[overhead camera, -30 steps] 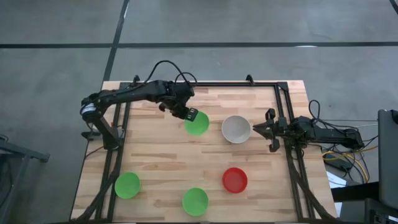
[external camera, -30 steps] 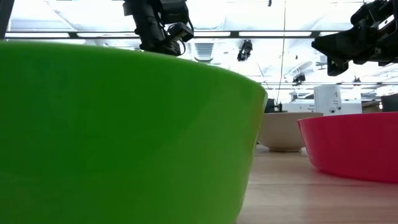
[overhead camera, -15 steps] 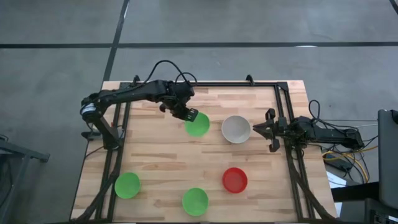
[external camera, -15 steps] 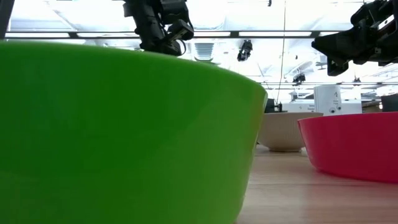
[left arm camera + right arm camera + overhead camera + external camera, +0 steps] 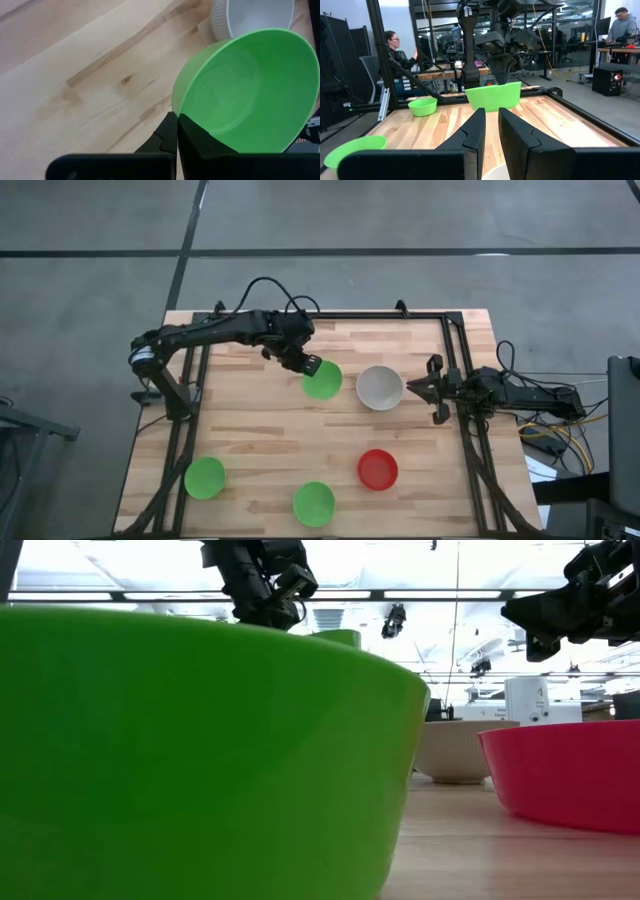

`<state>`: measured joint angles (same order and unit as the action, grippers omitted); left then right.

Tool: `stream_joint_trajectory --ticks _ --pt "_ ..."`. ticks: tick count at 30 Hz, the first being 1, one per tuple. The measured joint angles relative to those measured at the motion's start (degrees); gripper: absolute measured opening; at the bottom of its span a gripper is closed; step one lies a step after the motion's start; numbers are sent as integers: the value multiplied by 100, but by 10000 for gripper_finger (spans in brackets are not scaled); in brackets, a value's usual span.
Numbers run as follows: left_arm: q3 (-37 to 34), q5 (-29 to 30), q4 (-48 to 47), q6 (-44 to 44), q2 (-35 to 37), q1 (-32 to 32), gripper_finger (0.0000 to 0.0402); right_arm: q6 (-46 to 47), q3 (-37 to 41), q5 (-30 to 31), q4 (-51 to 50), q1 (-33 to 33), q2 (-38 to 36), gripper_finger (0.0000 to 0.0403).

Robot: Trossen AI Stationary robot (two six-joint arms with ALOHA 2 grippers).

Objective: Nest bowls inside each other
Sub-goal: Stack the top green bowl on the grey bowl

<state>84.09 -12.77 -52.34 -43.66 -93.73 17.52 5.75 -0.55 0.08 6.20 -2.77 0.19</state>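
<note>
Moved since a second ago: green bowl [image 5: 322,380], carried in my left pincer [image 5: 307,364], now closer to the white bowl [image 5: 380,387]. Left pincer: clenched on that bowl's rim, bowl lifted and tilted. Right pincer [image 5: 432,390]: idle just beside the white bowl, fingers narrowly apart, grasping nothing. Step: transport. Next, I judge: centre above the white bowl, lower, release. Remaining bowls sit well apart from the white bowl.

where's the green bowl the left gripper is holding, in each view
High: held green bowl, table centre, beside the white bowl.
Low: only its rim peeks over the near green bowl.
Left wrist: fills the right.
Right wrist: centre.
Shared landmark: the white bowl.
</note>
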Motion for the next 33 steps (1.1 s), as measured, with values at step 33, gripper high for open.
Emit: stream_joint_trajectory --ticks 33 --pt "-21 129 82 15 0 -4 3 -273 1 0 0 0 0 52"
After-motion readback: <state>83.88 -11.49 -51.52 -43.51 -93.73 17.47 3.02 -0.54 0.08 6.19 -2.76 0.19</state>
